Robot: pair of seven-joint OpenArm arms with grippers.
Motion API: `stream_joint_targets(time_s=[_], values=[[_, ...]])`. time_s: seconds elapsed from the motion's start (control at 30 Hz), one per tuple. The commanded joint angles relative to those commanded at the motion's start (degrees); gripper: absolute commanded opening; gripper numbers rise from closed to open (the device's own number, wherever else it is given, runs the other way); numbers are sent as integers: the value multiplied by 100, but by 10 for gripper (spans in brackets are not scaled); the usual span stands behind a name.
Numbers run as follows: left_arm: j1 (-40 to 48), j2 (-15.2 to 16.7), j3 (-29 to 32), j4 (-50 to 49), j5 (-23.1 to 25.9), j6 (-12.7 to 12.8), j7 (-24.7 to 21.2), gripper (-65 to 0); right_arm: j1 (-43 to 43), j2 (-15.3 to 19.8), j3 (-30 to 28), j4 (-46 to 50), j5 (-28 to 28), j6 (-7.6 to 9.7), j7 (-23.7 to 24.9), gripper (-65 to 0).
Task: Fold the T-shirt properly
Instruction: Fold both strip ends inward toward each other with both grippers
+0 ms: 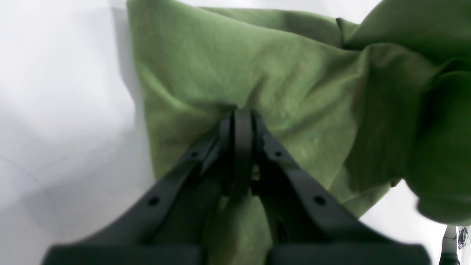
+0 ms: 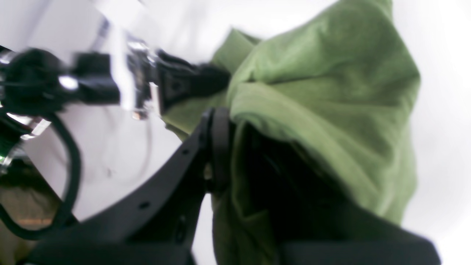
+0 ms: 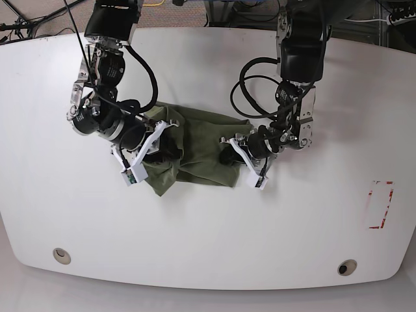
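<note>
The right end effector (image 3: 158,144) is working at the left side of the base view, its black jaws pinching together on the left portion of the T-shirt (image 3: 195,153); in the right wrist view the right end effector (image 2: 224,121) is gripping a fold of olive cloth, though one jaw is lying buried under the fabric and the blur is making the exact grip hard to read. The T-shirt is lying bunched and wrinkled near the middle of the white tabletop (image 3: 208,240), gathered into a compact heap between the two arms, with a lower corner sagging toward the front edge on the left. Farther right, the left end effector (image 3: 229,155) is clamping the right edge of the garment; the left wrist view is showing the left end effector (image 1: 241,117) with its jaws pressed together on a pucker of the T-shirt (image 1: 220,66), cloth draping away beyond it. Toward the far right, a red outlined mark (image 3: 380,205) is sitting on the tabletop, well apart from the shirt.
</note>
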Motion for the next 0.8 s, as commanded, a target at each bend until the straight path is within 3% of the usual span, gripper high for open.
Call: stream_joint_targets(time_s=[0.23,0.37,0.7,0.8], values=[[0,0,0,0,-9,0,44,-650,0,88,-193,-404,0,-9,343,-648],[0,0,0,0,-9,0,44,-650,9,62,-255,-554,0,-9,466,-587],[0,0,0,0,-9,0,44,-650,9,35,-589,-835,0,-18,967,-197],[0,0,0,0,-18,0,26,-650,105,-114,-747,-853,0,-26,1152,-136]])
